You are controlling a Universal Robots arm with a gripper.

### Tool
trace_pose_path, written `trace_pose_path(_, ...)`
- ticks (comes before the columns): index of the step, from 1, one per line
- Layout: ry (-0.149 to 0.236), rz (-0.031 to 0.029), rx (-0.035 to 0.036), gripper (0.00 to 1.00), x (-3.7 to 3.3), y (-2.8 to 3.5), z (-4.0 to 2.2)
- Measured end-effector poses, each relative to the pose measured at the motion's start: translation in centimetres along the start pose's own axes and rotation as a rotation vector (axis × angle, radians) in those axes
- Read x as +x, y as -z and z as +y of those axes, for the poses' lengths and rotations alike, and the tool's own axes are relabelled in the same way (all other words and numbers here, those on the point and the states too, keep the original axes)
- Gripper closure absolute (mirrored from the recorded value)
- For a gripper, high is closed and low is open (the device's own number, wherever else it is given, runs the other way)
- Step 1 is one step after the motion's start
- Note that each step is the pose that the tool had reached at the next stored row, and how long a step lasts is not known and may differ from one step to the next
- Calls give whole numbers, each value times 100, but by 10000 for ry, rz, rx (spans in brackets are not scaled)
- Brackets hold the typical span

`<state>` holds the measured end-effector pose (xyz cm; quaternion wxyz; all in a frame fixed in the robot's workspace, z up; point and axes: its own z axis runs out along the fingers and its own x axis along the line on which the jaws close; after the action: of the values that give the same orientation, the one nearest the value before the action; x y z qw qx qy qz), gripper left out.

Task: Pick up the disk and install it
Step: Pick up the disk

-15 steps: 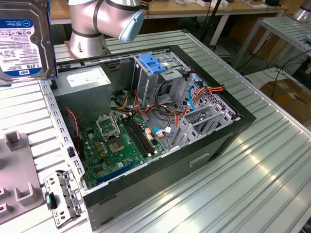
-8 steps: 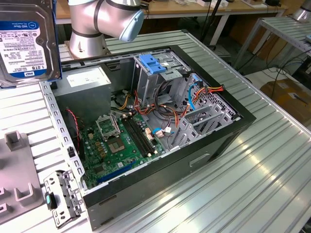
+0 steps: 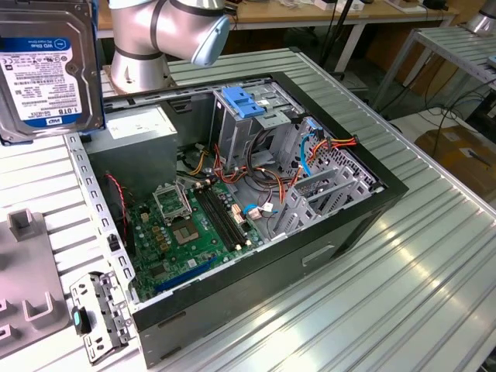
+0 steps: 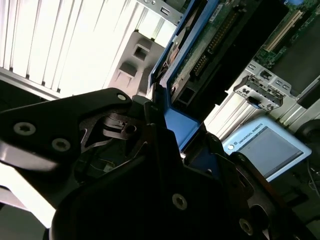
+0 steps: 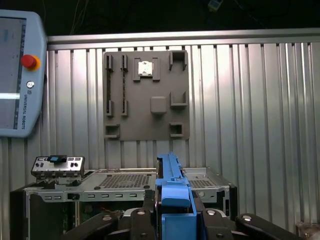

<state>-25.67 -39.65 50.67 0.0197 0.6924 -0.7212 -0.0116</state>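
The disk (image 3: 43,66) hangs in the air at the exterior view's upper left, its white label with the blue band facing the camera and a blue rail along its edge. In the first wrist view my gripper (image 5: 174,212) is shut on the disk's blue rail (image 5: 172,185), which stands up between the black fingers (image 5: 145,215). The second wrist view shows the disk's green circuit side (image 4: 215,45) and its blue rail (image 4: 182,122) clamped in the gripper (image 4: 165,130). The open computer case (image 3: 364,209) lies below and to the exterior view's right of the disk.
Inside the case stand a metal drive cage with a blue latch (image 3: 244,101), the grey power-supply box (image 3: 136,124), the green motherboard (image 3: 194,225) and loose cables (image 3: 310,151). A grey fixture plate (image 5: 146,95) and a teach pendant (image 5: 15,75) lie on the ribbed metal table (image 3: 434,271).
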Motion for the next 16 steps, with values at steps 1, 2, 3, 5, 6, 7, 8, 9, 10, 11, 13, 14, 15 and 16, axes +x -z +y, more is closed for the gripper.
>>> trace_pose_path(1,0,0,0,63,0,1,-26)
trace_pose_path(2,0,0,1,63,-2,2,-68)
trace_pose_path(3,1,0,0,63,-3,4,-113)
trace_pose_path(5,0,1,-1,63,-6,8,-198)
trace_pose_path(6,0,0,-1,63,-7,9,-229)
trace_pose_path(7,1,0,-1,63,-9,12,-283)
trace_pose_path(8,0,0,-1,63,-10,13,-318)
trace_pose_path(9,1,-1,-1,63,-11,14,-351)
trace_pose_path(10,0,0,-2,63,-12,16,-391)
trace_pose_path(11,0,1,-4,63,-14,18,-429)
trace_pose_path(13,1,1,-4,63,-16,22,-504)
trace_pose_path(14,1,-1,-4,63,-18,23,-544)
trace_pose_path(15,1,0,-3,63,-19,24,-574)
trace_pose_path(16,0,-1,-4,63,-20,26,-607)
